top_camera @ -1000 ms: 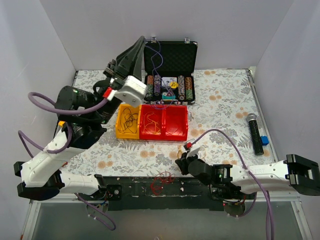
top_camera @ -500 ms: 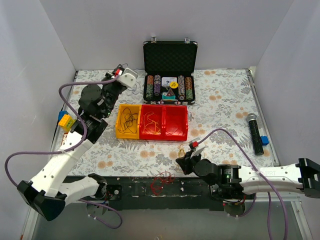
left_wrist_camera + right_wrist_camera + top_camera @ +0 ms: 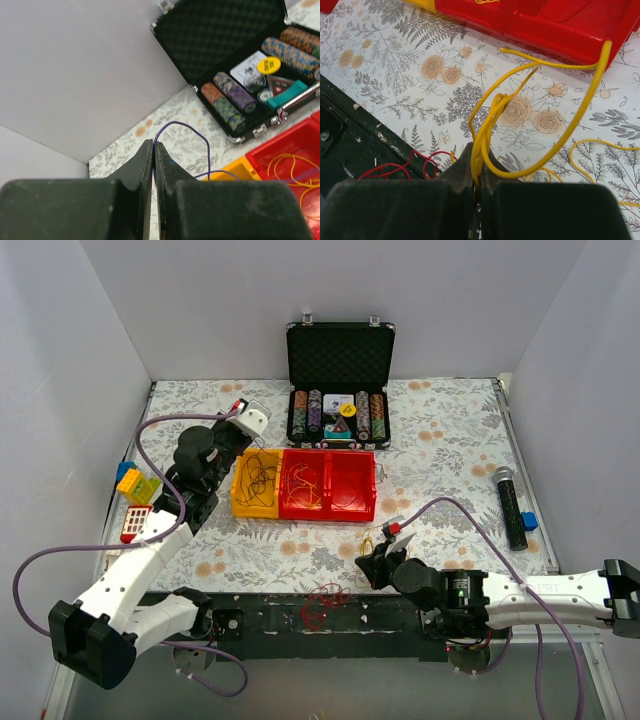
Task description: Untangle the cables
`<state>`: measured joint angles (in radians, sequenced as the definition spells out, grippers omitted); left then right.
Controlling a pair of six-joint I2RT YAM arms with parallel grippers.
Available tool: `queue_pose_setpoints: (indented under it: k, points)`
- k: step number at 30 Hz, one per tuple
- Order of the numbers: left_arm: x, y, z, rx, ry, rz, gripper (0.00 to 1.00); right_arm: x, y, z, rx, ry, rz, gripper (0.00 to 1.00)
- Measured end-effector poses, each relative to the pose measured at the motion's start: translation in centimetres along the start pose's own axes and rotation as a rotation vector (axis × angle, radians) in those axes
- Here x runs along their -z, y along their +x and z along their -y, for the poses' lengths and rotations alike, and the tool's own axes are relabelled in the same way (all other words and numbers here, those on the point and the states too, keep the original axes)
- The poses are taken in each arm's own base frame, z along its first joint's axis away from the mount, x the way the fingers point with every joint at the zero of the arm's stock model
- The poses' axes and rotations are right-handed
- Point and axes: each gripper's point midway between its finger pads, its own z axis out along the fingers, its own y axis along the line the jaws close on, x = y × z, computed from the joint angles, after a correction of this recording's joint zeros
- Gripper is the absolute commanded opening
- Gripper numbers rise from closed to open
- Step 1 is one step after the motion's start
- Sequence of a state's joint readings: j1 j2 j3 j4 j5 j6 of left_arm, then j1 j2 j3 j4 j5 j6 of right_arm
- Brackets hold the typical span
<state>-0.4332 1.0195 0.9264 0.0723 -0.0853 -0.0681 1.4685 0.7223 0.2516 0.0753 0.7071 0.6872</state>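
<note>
My right gripper [image 3: 372, 562] [image 3: 476, 150] is shut on a bundle of yellow cable [image 3: 490, 120] low over the flowered table, in front of the red bin [image 3: 545, 20]. The cable loops up to the bin's edge. A red cable [image 3: 325, 600] [image 3: 395, 167] lies on the black base strip beside it. My left gripper [image 3: 250, 412] [image 3: 153, 145] is shut on a thin purple wire [image 3: 180, 122] that loops toward the yellow bin [image 3: 238, 502] [image 3: 235, 170]. Dark wires [image 3: 258, 478] lie in the yellow bin. Yellow-orange wires [image 3: 302, 485] and red wires [image 3: 350, 490] lie in the red bin [image 3: 330, 513].
An open black poker chip case [image 3: 340, 350] stands behind the bins. A black microphone [image 3: 510, 505] and a blue block [image 3: 529, 521] lie at the right. Coloured toy blocks [image 3: 130, 480] and a red piece [image 3: 133, 523] lie at the left edge.
My left arm came down from high over the case to the back left of the yellow bin, with the purple wire. My right gripper barely moved with the yellow cable.
</note>
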Motion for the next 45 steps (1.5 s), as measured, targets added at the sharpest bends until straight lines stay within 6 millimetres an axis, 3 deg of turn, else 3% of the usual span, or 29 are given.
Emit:
queue_pose_setpoints:
  k: [6,12,15,22,26,29,37,45]
  points:
    - [-0.6,4.1,1.7,-0.010,0.036,-0.078,0.00,0.3,-0.3,0.2,-0.020,0.002,0.007,0.01]
    - [-1.0,4.4,1.7,0.009,0.044,-0.076,0.00,0.6,-0.4,0.6,-0.032,0.010,0.015,0.01]
    - [-1.4,2.6,1.3,0.032,0.053,-0.036,0.00,0.6,-0.3,0.7,-0.036,0.015,0.013,0.01]
    - [-1.2,-6.5,-2.0,0.102,0.047,0.180,0.00,0.3,0.4,1.0,-0.021,0.032,-0.007,0.01]
    - [-0.5,-8.1,-2.5,0.119,0.051,0.224,0.00,0.2,0.7,1.1,-0.012,0.040,-0.017,0.01]
    - [-0.4,-7.5,-2.0,0.121,0.063,0.214,0.00,0.2,0.8,1.2,-0.009,0.043,-0.020,0.01]
    - [-0.3,-1.9,0.9,0.106,0.104,0.087,0.00,0.3,0.6,1.1,-0.014,0.039,-0.016,0.01]
    - [-0.3,-1.6,0.8,0.105,0.090,0.088,0.00,0.5,0.3,1.1,-0.025,0.036,-0.006,0.01]
